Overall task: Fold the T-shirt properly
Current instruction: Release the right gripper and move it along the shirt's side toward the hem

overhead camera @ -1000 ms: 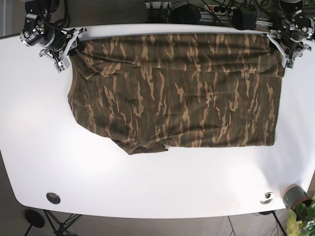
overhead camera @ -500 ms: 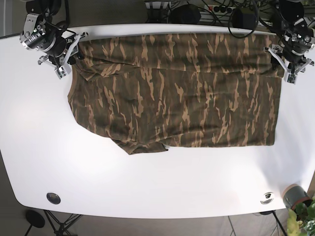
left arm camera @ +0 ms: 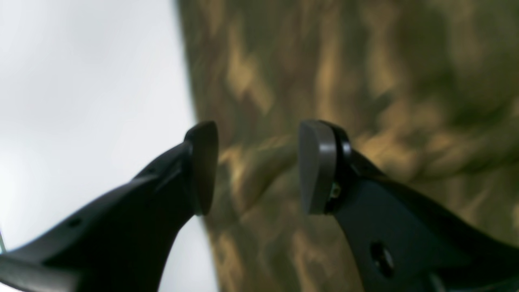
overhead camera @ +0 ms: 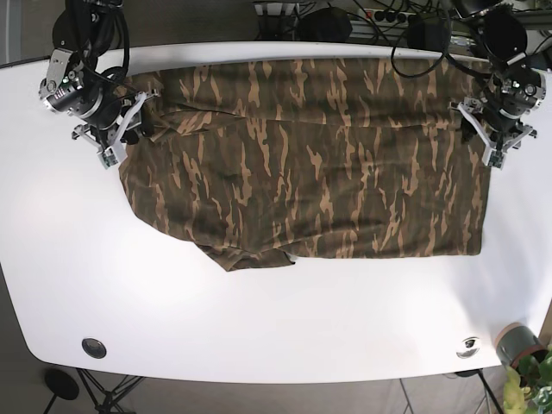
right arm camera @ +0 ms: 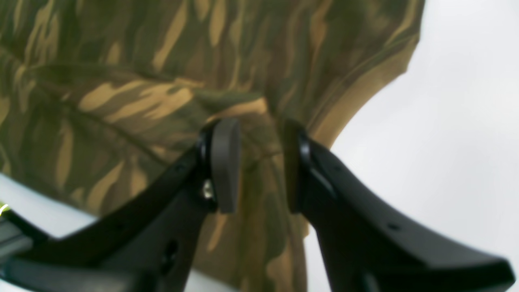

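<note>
Camo T-shirt (overhead camera: 310, 159) is spread flat across the far half of the white table (overhead camera: 259, 328), one sleeve poking out at the near edge of the shirt. Both grippers are moving above the shirt near its two far corners, leaving the far edge lying on the table.

Left gripper (left arm camera: 255, 166) is seen with jaws parted fairly wide, straddling the shirt's side edge, cloth lying under the gap but nothing pinched as far as can be told. Right gripper (right arm camera: 257, 166) is narrower, with fabric lying on the table below its jaws; nothing looks clamped in the blurry wrist view.

Table is smooth and glossy, so the cloth would probably slide easily if dragged. Beyond the shirt's far edge, cables (overhead camera: 379, 17) and dark gear are bunched up. Well off past the near hem, a plant pot (overhead camera: 515, 343) sits at the table's corner.
</note>
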